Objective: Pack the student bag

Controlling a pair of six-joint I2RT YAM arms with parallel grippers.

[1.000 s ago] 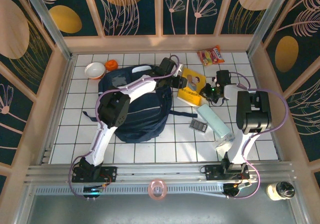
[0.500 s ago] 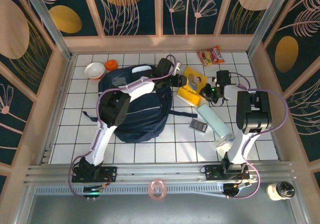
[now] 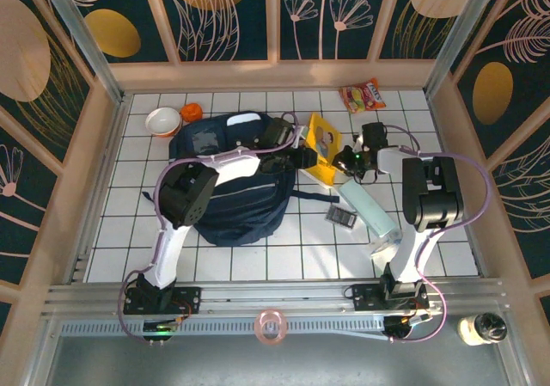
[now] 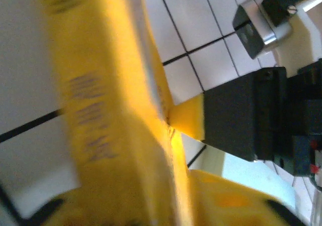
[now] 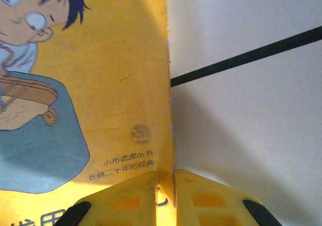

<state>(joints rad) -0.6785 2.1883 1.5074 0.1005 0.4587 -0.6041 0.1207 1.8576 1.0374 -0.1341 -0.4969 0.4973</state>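
The student bag (image 3: pixel 225 193), a big navy backpack, lies flat left of centre. A yellow children's book (image 3: pixel 322 138) stands tilted on edge just right of it. My right gripper (image 3: pixel 347 159) is shut on the book's right edge; its yellow fingertips (image 5: pixel 136 198) pinch the cover's corner (image 5: pixel 172 178) beside the printed title. My left gripper (image 3: pixel 302 157) is at the book's left edge. Up close the blurred yellow book (image 4: pixel 100 110) lies between its jaws against one yellow finger (image 4: pixel 241 203). The right gripper's black body (image 4: pixel 244 115) shows across the book.
A white bowl (image 3: pixel 162 121) and an orange item (image 3: pixel 192 111) sit at the back left, and a snack packet (image 3: pixel 363 95) at the back right. A pale blue case (image 3: pixel 368 207) and a small dark item (image 3: pixel 341 217) lie near the right arm.
The book has risen from a lower tilt to standing tilted on edge. The left gripper has slid along the bag to the book's edge and narrowed onto it. The right gripper has shifted left.
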